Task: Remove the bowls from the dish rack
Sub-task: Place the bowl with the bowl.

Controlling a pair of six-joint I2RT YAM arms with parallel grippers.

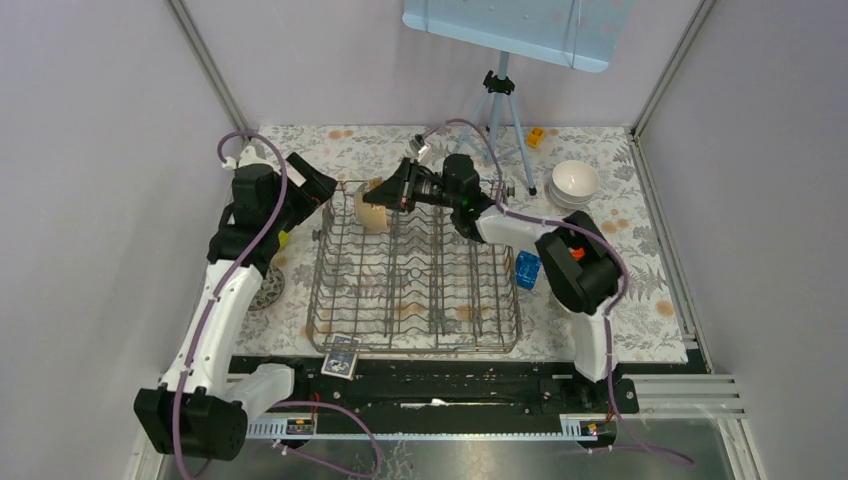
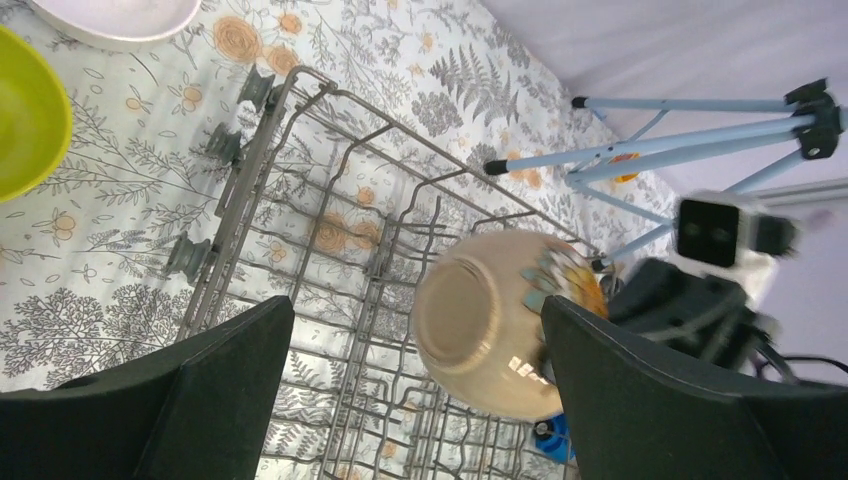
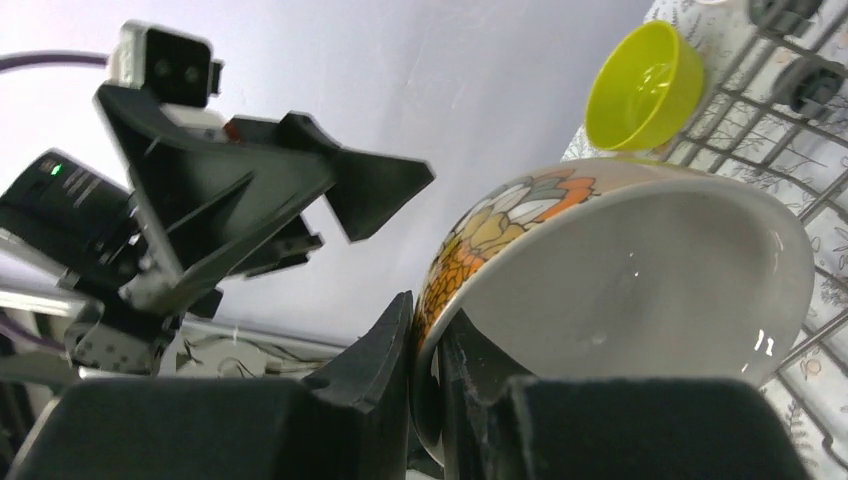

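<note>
a: where is the beige floral bowl (image 1: 372, 212)?
b: over the dish rack's (image 1: 415, 300) far left corner, its rim pinched by the right gripper (image 1: 393, 195).
a: and the left gripper (image 1: 322, 188)?
b: fingers spread wide, empty, just left of that corner.

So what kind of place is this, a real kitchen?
Probably a robot test cell rather than a kitchen: plain walls box in a floral-clothed table, a tripod stands at the back, and the left arm and right arm flank the dish rack.
</note>
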